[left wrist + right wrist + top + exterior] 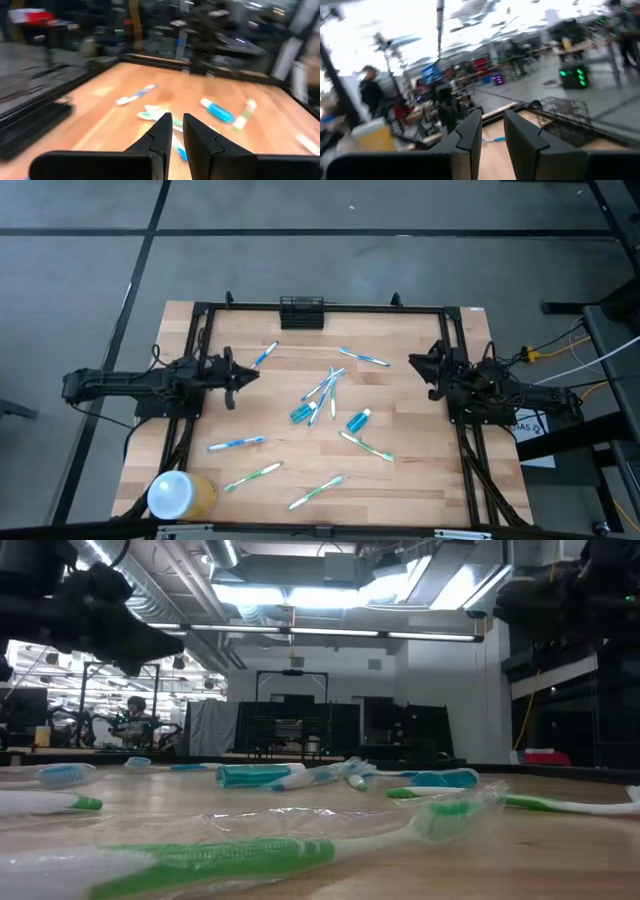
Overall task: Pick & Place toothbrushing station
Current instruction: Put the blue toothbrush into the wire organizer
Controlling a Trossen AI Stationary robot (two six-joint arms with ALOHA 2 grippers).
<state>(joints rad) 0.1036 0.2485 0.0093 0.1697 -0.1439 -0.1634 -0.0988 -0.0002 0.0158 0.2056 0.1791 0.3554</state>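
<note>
One rack [302,311] and one cylinder [178,494] are standing; six toothbrushes [237,443] are lying singly (the middle cluster [320,392] is defying counting), with two blue tubes [358,420].

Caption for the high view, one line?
Both arms wait at the table's sides, toothbrushes scattered between them, black rack at the far edge.

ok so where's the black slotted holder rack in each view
high view: black slotted holder rack at the table's far edge, centre, on the frame rail.
low view: cannot make it out against the dark room behind the table.
left wrist view: not clearly in it; the far edge is blurred.
right wrist view: the wire rack beside the table's corner.
shared landmark: a blue tube, also in the left wrist view.
</note>
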